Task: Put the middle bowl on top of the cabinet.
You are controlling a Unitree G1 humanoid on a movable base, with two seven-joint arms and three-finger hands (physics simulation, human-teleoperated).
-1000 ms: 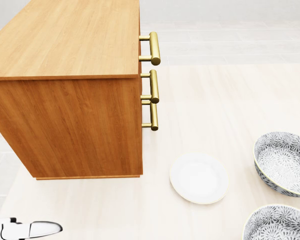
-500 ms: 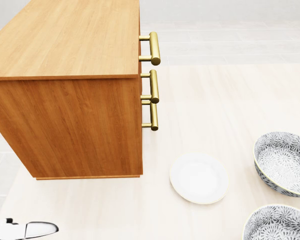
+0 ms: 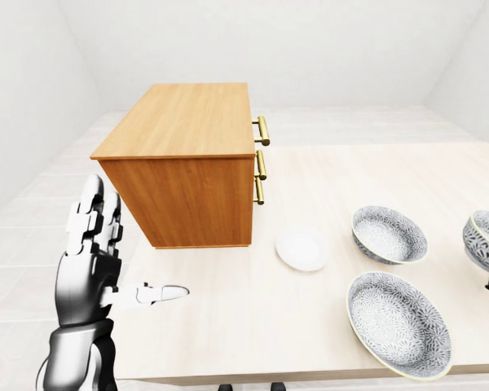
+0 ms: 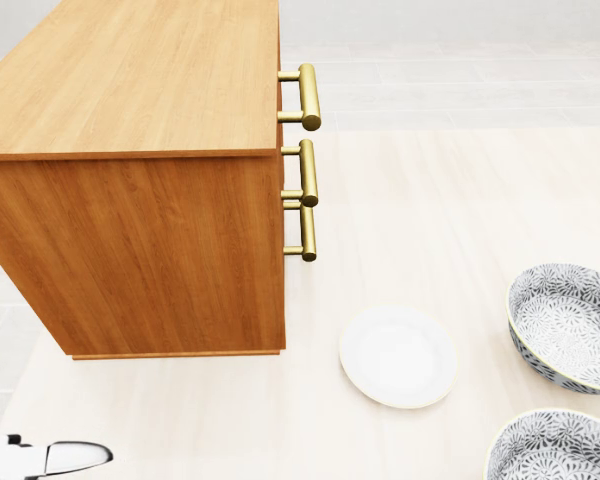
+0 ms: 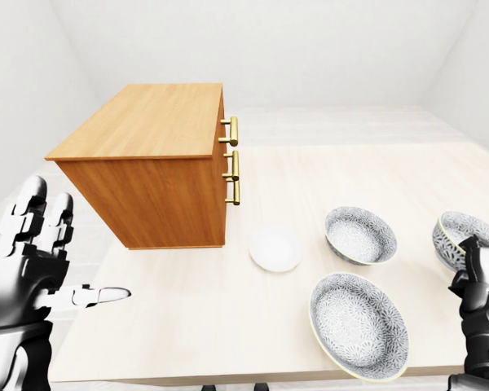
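Wooden boxy cabinet (image 3: 183, 163) stands at ten o'clock from a smooth white plate (image 3: 301, 248), with a patterned round bowl (image 3: 389, 235) at three. Empty, the left hand (image 3: 85, 277) spreads wide; the right hand (image 5: 481, 287) shows no clear grip.

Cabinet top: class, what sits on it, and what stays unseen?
Only bare wood shows on the cabinet top; nothing stands there. Its inside is hidden by its walls.

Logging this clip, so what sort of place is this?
Probably a bare simulated test room: plain white walls, a pale table with a cabinet, a plate and patterned bowls.
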